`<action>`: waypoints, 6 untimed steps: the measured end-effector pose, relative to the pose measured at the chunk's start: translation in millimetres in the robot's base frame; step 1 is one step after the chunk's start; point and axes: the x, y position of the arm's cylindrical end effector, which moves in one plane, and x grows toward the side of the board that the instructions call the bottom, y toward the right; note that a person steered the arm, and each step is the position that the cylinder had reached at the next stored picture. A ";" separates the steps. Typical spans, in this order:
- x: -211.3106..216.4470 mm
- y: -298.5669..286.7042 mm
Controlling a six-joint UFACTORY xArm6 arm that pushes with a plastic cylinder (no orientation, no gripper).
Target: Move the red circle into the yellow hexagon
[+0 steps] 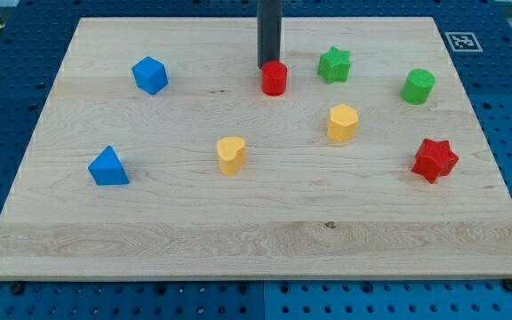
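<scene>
The red circle [274, 78] sits at the view's top centre of the wooden board. The yellow hexagon [342, 123] lies below it and to its right, a short gap away. My tip [268, 65] stands right behind the red circle, at its top-left edge, touching or nearly touching it. The dark rod rises straight up out of the view.
A green star [334, 65] sits right of the red circle and a green cylinder [418, 86] further right. A red star [435, 160] lies at the right. A yellow heart [231, 155], a blue triangle [108, 167] and a blue cube [150, 75] lie to the left.
</scene>
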 end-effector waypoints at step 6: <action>31.9 15.9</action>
